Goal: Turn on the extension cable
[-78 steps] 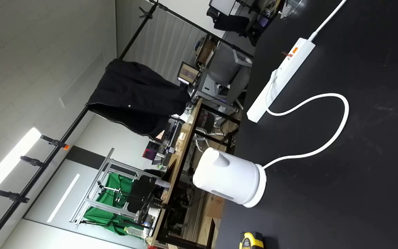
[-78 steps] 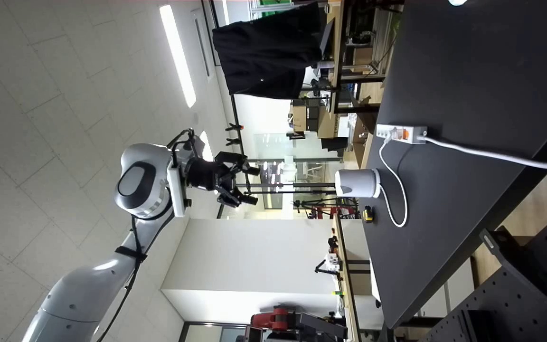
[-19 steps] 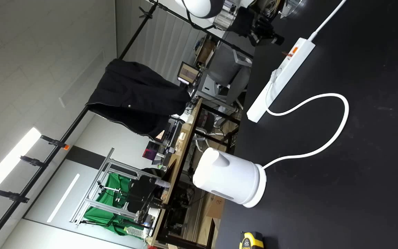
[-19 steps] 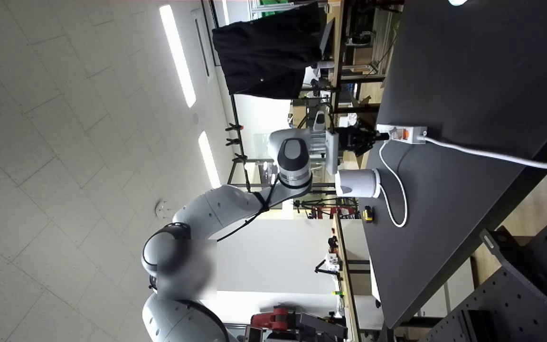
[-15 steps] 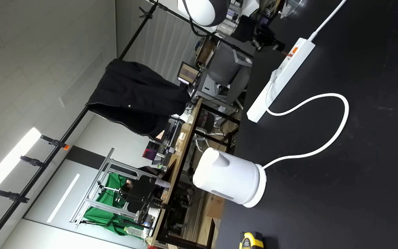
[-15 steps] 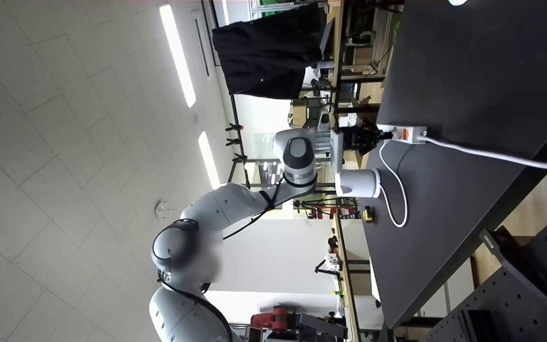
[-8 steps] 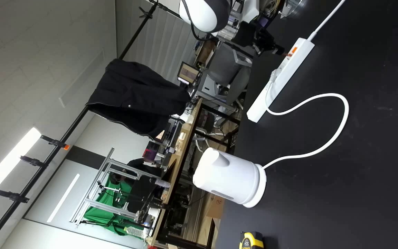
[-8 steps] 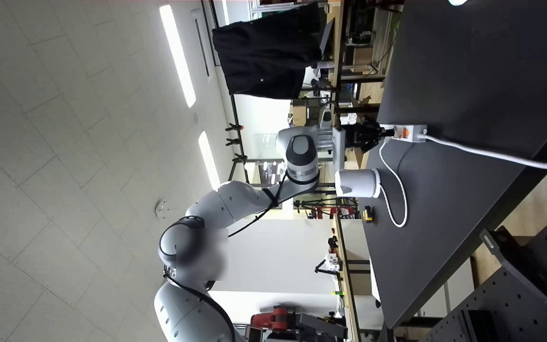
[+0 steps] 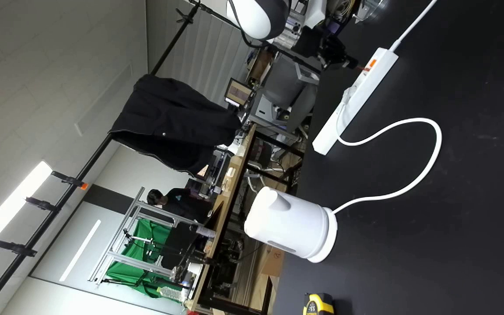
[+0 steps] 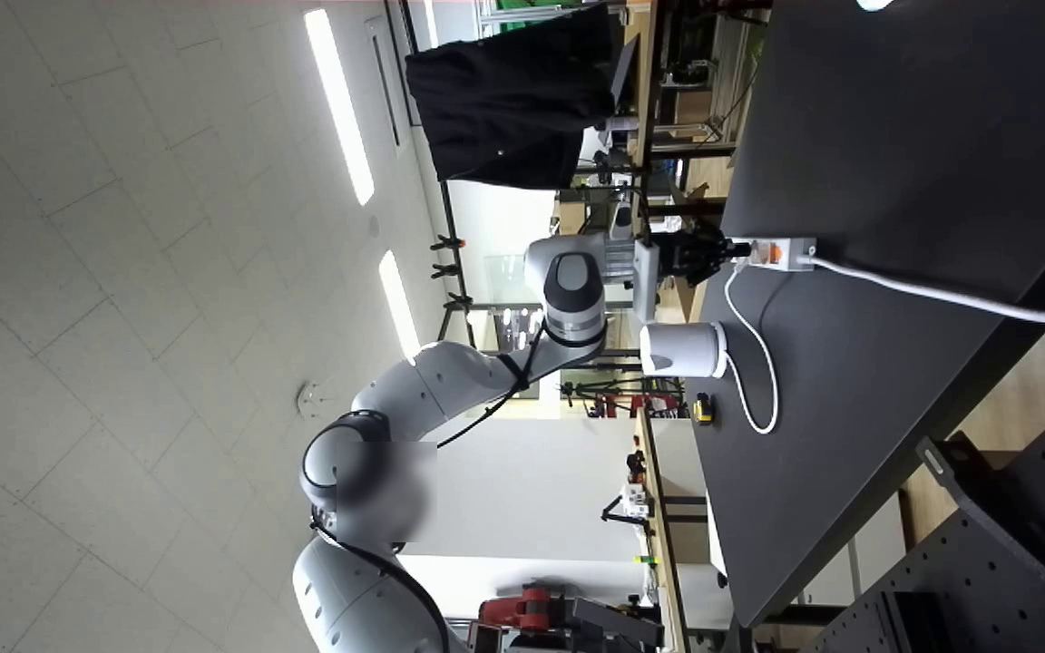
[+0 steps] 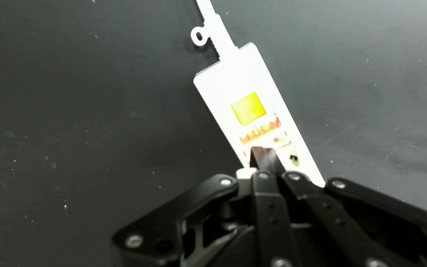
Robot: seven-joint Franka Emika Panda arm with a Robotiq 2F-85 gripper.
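The gripper (image 11: 267, 159), closed on nothing visible, is probably meant for poking; at its eleven o'clock in the wrist view, the switch (image 11: 248, 108) faces up on the power strip (image 9: 359, 101) lying on the worktop (image 9: 444, 245).

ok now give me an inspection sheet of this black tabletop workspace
Surface: flat black tabletop, finely speckled in the wrist view
Job's things: long white plastic power strip with orange rectangular switch; on or off cannot be told
Clutter: rounded white plastic kettle; small yellow-and-black tool
Claw: black jointed claw, shut, over the strip, short of the switch; contact unclear
Cables: white strip cord; curved white kettle cord, plugged into the strip
Surroundings: dark-clothed person; black hanging jacket
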